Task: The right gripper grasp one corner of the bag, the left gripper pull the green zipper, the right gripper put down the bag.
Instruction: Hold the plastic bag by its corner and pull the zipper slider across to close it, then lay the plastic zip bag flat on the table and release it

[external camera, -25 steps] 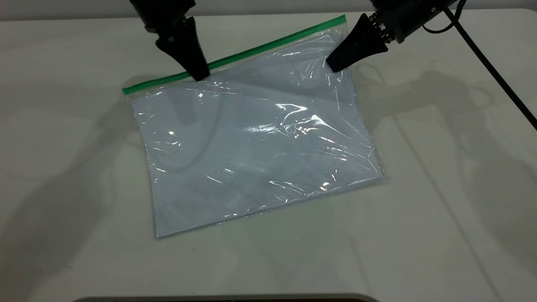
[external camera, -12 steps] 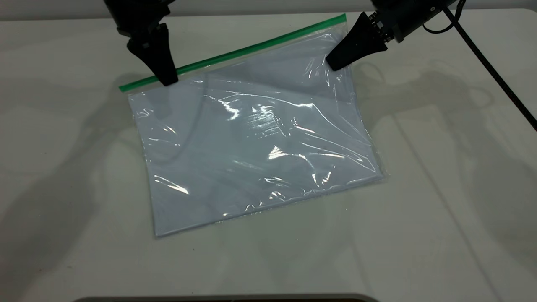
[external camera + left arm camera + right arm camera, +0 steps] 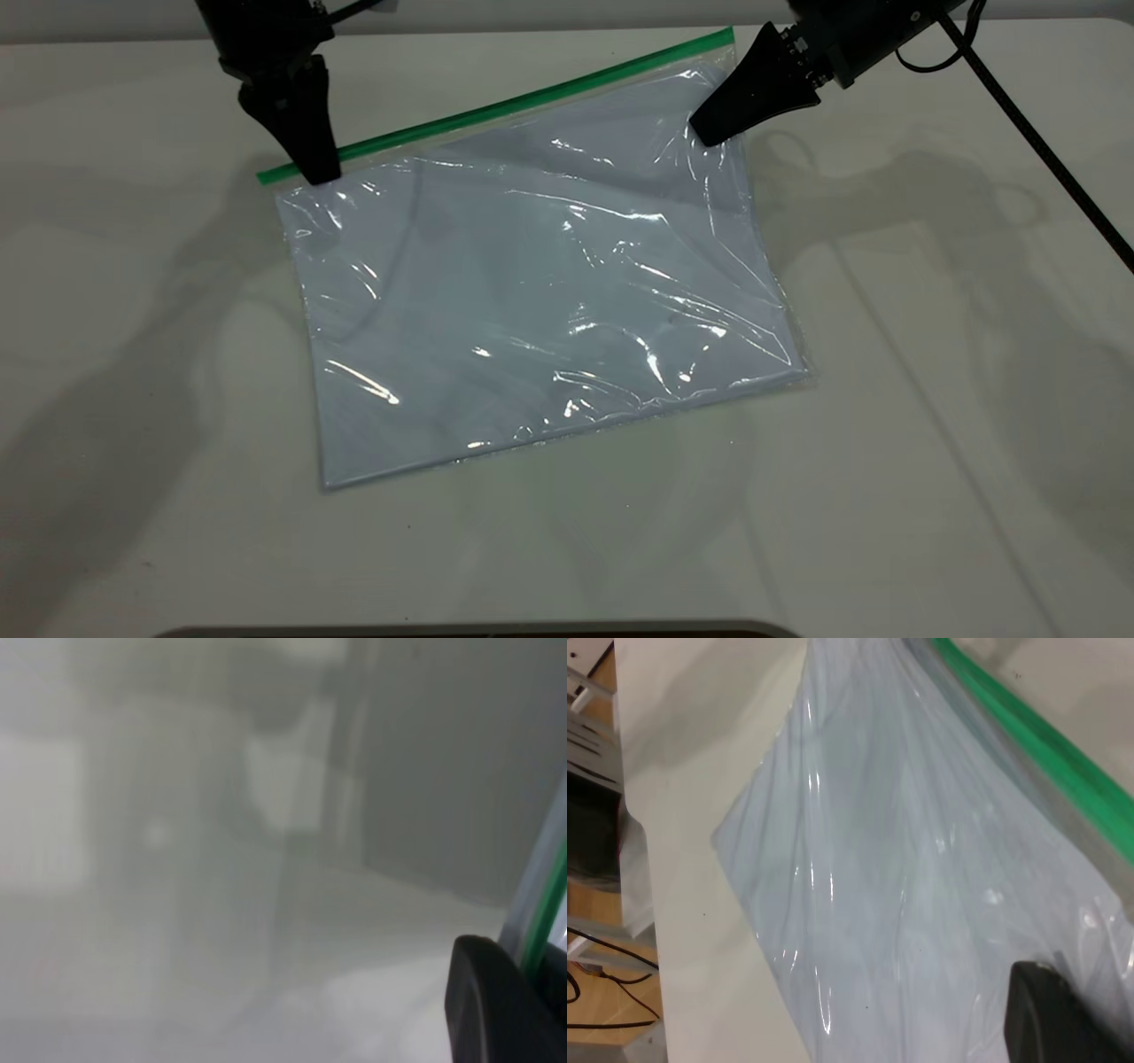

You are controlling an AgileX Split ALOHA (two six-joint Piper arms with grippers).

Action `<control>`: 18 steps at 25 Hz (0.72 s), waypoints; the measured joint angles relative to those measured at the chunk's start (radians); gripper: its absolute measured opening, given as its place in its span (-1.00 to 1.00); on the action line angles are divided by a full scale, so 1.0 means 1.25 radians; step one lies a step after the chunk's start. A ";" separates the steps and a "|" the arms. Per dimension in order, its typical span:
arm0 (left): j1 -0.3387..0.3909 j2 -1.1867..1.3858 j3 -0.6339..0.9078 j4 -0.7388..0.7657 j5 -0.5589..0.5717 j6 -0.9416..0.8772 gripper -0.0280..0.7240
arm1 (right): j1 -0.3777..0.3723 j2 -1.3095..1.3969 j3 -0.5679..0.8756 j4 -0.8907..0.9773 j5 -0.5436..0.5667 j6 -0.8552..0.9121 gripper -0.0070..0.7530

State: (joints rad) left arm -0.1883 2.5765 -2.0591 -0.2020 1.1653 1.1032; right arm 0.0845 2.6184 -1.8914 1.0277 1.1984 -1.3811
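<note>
The bag [image 3: 540, 292] lies near the desk's [image 3: 930, 443] far edge. It looks thin, light, floppy and slippery, so pinching its corners seems best. The right tool [image 3: 709, 133] pinches the bag by the far right corner [image 3: 722, 53]. The left tool [image 3: 314, 173] points down, pressed together on the green zipper [image 3: 496, 108] near its left end.

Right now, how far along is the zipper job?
Done: the right gripper pinches the bag near its green corner. In hand: the left gripper sits on the zipper, almost at the strip's far end from that corner. Left: setting the bag down.
</note>
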 joint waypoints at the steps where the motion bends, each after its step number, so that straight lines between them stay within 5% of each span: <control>1: 0.000 0.000 0.000 0.008 0.000 -0.001 -0.81 | -0.003 0.000 0.000 0.000 0.000 0.003 -0.89; 12: 0.000 0.000 0.000 0.055 0.000 -0.012 -0.76 | -0.014 0.000 0.000 -0.002 -0.007 0.022 -0.75; 18: 0.016 0.000 0.000 0.128 0.001 -0.054 -0.39 | -0.034 0.000 0.000 -0.027 -0.026 0.043 -0.03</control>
State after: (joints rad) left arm -0.1684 2.5765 -2.0591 -0.0421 1.1664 1.0355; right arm 0.0418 2.6184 -1.8914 0.9939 1.1659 -1.3277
